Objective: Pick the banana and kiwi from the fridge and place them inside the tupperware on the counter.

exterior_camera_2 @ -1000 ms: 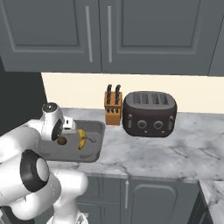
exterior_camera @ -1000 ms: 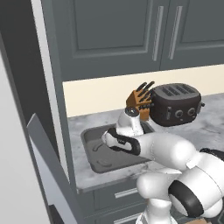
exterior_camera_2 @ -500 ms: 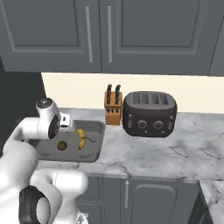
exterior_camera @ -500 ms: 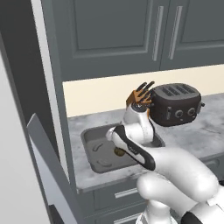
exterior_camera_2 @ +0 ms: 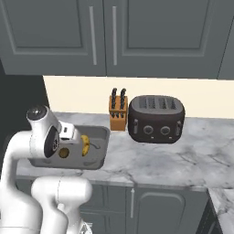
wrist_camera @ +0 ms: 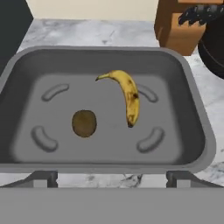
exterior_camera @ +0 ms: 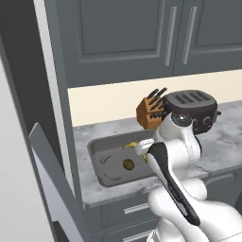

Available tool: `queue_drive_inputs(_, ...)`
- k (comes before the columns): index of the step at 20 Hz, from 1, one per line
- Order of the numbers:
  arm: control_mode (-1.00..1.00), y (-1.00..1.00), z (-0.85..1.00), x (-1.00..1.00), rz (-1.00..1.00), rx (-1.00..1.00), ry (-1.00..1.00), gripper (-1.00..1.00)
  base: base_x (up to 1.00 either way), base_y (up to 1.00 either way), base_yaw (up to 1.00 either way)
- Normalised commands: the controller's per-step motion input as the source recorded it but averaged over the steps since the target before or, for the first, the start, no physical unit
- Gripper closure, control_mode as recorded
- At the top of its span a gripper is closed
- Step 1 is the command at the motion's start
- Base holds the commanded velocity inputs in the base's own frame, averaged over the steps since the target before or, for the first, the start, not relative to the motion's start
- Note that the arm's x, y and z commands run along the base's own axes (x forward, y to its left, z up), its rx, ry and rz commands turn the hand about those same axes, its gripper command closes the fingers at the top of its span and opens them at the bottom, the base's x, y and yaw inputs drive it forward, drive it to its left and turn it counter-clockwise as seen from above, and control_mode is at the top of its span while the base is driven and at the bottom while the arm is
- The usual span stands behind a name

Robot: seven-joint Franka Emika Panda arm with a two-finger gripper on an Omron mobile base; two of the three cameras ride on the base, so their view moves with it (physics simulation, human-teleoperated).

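Note:
The dark grey tupperware (wrist_camera: 199, 131) sits on the marbled counter (exterior_camera_2: 160, 160). Inside it the yellow banana (wrist_camera: 127, 98) lies curved near the middle, and the brown kiwi (wrist_camera: 84, 123) rests a little apart to its left. Both also show in the right base view, banana (exterior_camera_2: 85, 144) and kiwi (exterior_camera_2: 64, 152), and the kiwi (exterior_camera: 128, 164) in the left base view. My gripper (wrist_camera: 111, 178) hovers above the tupperware's near rim, open, with nothing between its fingertips (wrist_camera: 43, 177). The fridge door (exterior_camera: 52, 189) stands open at the left.
A black toaster (exterior_camera_2: 156, 119) and a wooden knife block (exterior_camera_2: 118, 112) stand on the counter right of the tupperware (exterior_camera_2: 104, 137). Dark grey cabinets (exterior_camera_2: 105, 36) hang above. Drawers with bar handles run under the counter.
The jaws have opened and the kiwi now lies loose in the tupperware beside the banana. The hand has lifted and drawn back from the container's floor.

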Motion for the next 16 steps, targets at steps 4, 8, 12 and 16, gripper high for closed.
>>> queue_drive_inputs(4, -1.0, -0.61, 0.75, -0.86, -0.06, 0.02, -0.11, -1.0, 0.0, 0.0, 0.0)
queue_drive_inputs(8, -1.0, -0.65, 0.45, -0.9, -0.02, 0.01, -0.21, -1.0, 0.0, 0.0, 0.0)
queue_drive_inputs(12, -1.0, -0.71, 0.29, -0.99, 0.0, 0.03, -0.27, -1.0, 0.0, 0.0, 0.0)
queue_drive_inputs(16, -1.0, -0.67, 0.42, -0.87, 0.0, 0.04, -0.23, -1.0, 0.0, 0.0, 0.0)
